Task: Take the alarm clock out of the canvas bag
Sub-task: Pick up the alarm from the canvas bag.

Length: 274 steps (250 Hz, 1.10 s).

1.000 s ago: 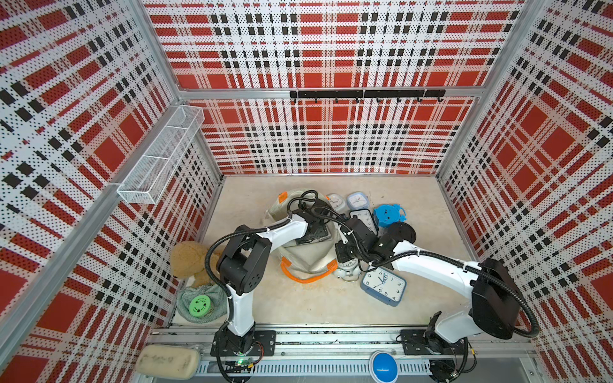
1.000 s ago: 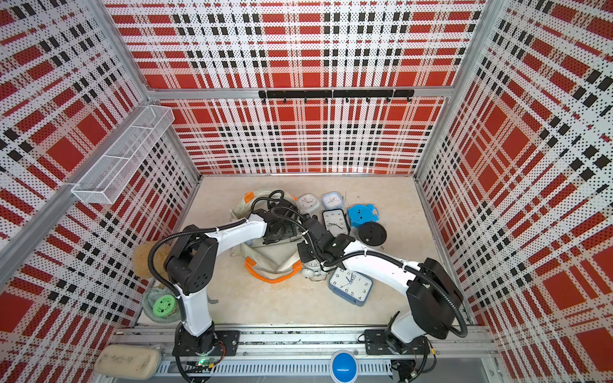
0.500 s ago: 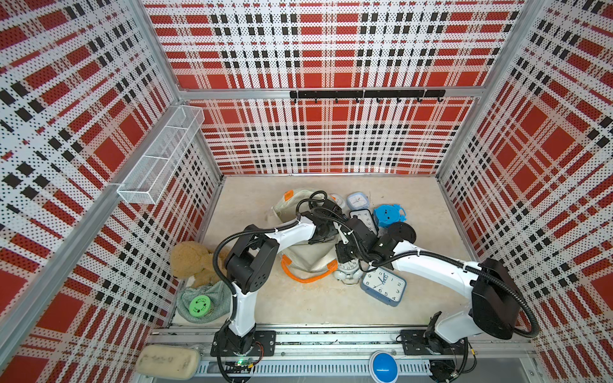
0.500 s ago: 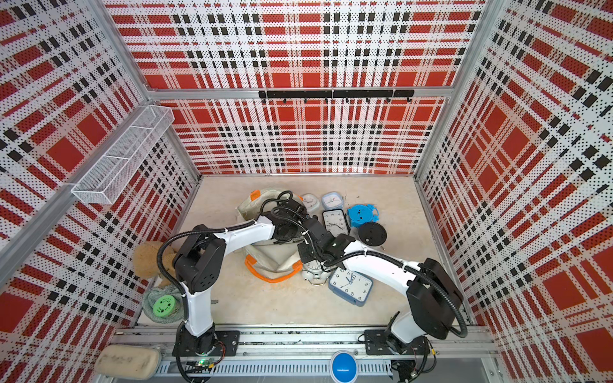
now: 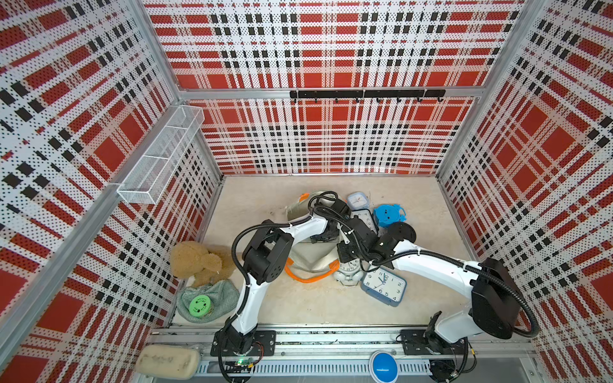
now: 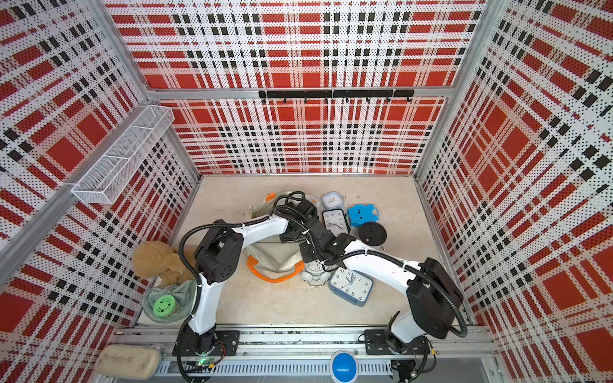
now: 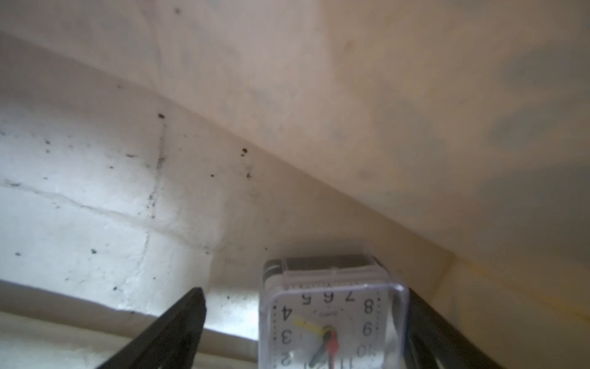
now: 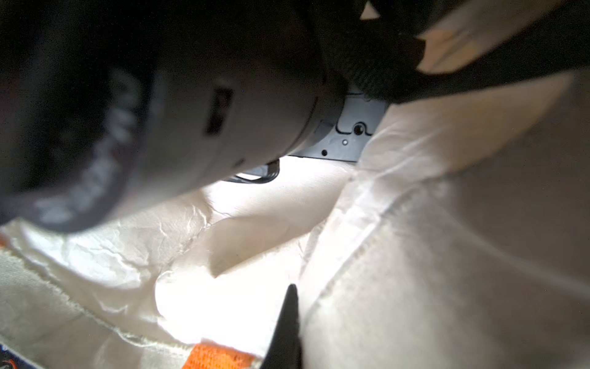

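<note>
1. Inside canvas bag [image 7: 351, 96], left hand [image 7: 306, 300] is gaping wide, gripping nothing.
2. Alarm clock [image 7: 329, 316] is lying in bag between its fingers [image 7: 178, 326], touching one, clear of the other.
3. Right hand [image 8: 292, 316] is pinching bag cloth, closed tight.

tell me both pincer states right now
left pincer: open, fingers either side of the alarm clock, not clamped on it
right pincer: shut, pinching the canvas bag cloth

Red plaid perforated walls [image 5: 331, 49], beige floor [image 5: 262, 205], wire shelf [image 5: 159, 156].
</note>
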### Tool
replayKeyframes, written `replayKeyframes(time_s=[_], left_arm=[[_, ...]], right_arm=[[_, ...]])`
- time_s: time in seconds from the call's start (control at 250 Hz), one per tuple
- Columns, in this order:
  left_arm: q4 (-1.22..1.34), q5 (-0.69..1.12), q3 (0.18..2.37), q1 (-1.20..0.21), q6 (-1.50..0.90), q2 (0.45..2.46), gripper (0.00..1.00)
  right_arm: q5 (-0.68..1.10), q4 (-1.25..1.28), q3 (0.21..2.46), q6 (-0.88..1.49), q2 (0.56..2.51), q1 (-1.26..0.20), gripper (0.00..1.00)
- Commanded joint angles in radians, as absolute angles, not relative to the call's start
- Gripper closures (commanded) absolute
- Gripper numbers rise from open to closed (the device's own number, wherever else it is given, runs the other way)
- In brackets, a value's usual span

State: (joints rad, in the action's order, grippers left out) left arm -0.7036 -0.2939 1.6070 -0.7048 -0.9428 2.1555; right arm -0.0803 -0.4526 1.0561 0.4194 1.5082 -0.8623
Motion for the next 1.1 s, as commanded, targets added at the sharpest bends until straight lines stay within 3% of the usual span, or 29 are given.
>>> replayKeyframes(time_s=[0.0,0.468,0.784,0.952,1.092], left_arm=[[-0.749,-0.331,1.585,-0.720,-0.940,2.179,0.09],[-0.648,-0.315,1.394,-0.643,-0.905,2.004,0.23],[-0.612,-0.261,1.451,-0.635,-0.861,2.065,0.36],[-0.611,-0.264,1.447,-0.637,-0.848,2.046,0.38],[-0.597,-0.258,1.428,-0.624,-0.841,2.019,0.48]], right_arm=[[-0.015,-0.443,1.073,0.368,1.510,-0.892,1.00],[-0.021,-0.449,1.080,0.368,1.522,-0.894,1.00],[-0.030,-0.454,1.081,0.367,1.517,-0.897,1.00],[-0.028,-0.456,1.085,0.365,1.526,-0.898,1.00],[-0.027,-0.456,1.089,0.362,1.530,-0.899,1.00]])
